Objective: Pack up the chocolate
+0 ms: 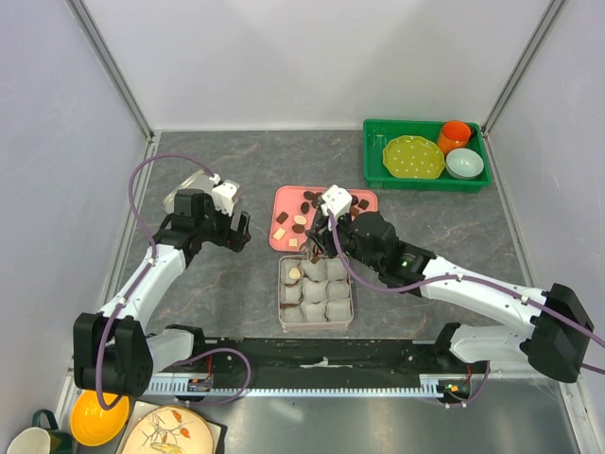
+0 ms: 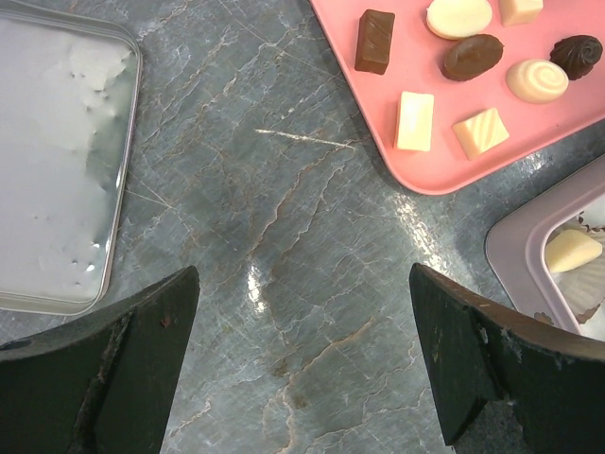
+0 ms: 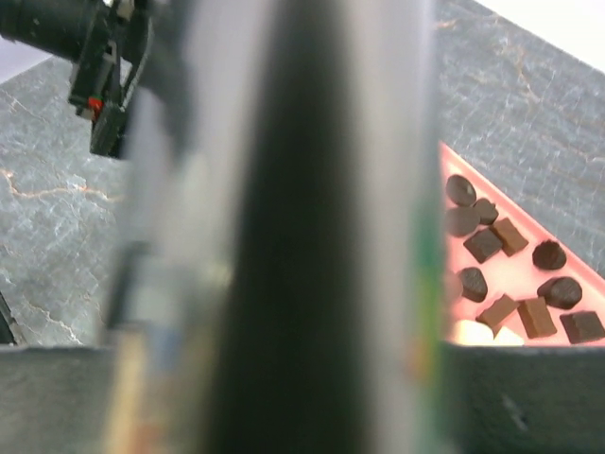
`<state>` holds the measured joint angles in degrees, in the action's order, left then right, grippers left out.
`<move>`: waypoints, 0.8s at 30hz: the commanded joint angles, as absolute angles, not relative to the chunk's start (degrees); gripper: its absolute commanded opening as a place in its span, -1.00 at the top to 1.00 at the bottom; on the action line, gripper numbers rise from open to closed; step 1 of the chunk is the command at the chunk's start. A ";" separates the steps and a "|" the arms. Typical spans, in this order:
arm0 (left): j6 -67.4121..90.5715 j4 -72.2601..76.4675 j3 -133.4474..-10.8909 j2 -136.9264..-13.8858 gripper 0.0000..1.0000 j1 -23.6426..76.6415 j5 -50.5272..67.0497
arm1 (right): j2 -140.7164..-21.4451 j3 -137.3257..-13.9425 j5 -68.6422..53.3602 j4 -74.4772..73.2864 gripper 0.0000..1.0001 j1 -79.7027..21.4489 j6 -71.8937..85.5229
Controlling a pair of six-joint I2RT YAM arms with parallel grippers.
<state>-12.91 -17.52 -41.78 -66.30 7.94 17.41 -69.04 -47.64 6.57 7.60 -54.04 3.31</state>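
Left gripper (image 1: 240, 230) is released, jaws wide apart, hovering over bare table between a metal lid (image 1: 187, 196) and the pink tray (image 1: 287, 200). Most chocolates (image 1: 302, 220) lie loose on that tray. One cream piece (image 1: 295, 274) sits in the far-left paper cup of the box (image 1: 281, 301) just near of the tray. Right gripper (image 1: 319, 248) is over the box's far edge; its grip cannot be told.

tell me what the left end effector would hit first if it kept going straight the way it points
Most likely the bare table: the left end effector, open, points at the stretch between the silver lid and the pink tray. Nothing lies in that line, though depth is unclear.
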 commanded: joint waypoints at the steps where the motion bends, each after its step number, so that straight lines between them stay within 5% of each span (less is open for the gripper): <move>1: -13.89 -17.05 -42.54 -65.13 -0.99 7.65 17.58 | -67.50 -46.23 7.91 8.79 0.58 -54.40 4.92; 24: -14.15 -17.14 -42.63 -65.39 -0.99 7.65 17.67 | -68.47 -47.02 6.15 8.27 0.21 -54.49 5.80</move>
